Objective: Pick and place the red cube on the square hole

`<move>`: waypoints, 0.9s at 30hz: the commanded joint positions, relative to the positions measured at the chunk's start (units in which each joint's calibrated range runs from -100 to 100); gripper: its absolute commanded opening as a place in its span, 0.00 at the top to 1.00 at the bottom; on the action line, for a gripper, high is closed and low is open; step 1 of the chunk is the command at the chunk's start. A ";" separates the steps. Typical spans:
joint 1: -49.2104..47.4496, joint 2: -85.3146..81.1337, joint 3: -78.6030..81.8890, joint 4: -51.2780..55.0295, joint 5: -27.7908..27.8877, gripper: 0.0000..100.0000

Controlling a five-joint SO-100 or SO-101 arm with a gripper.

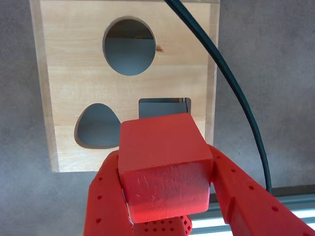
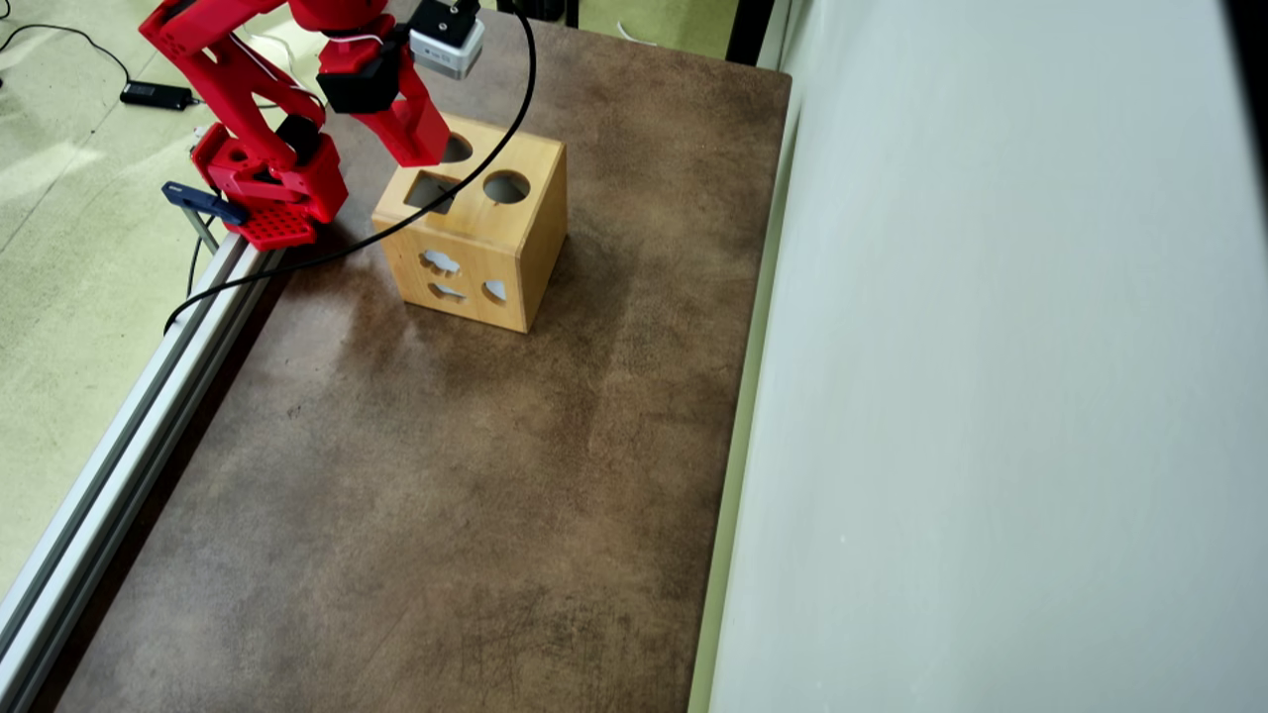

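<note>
Hand clamped on red cube, held above wooden box on worktop, cube partly covering the box's square hole

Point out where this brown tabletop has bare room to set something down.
The brown tabletop lies bare from the wooden shape-sorter box toward the bottom of the overhead view, between the aluminium rail and the pale wall. Crowded: the top-left corner, where the red gripper holds the red cube over the box beside a black cable.
</note>
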 commanded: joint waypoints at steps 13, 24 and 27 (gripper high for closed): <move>4.89 -0.03 5.64 -6.02 -0.05 0.88; 4.08 -0.03 9.66 -6.18 -0.10 0.88; 4.08 -0.03 10.56 -7.31 -0.15 0.88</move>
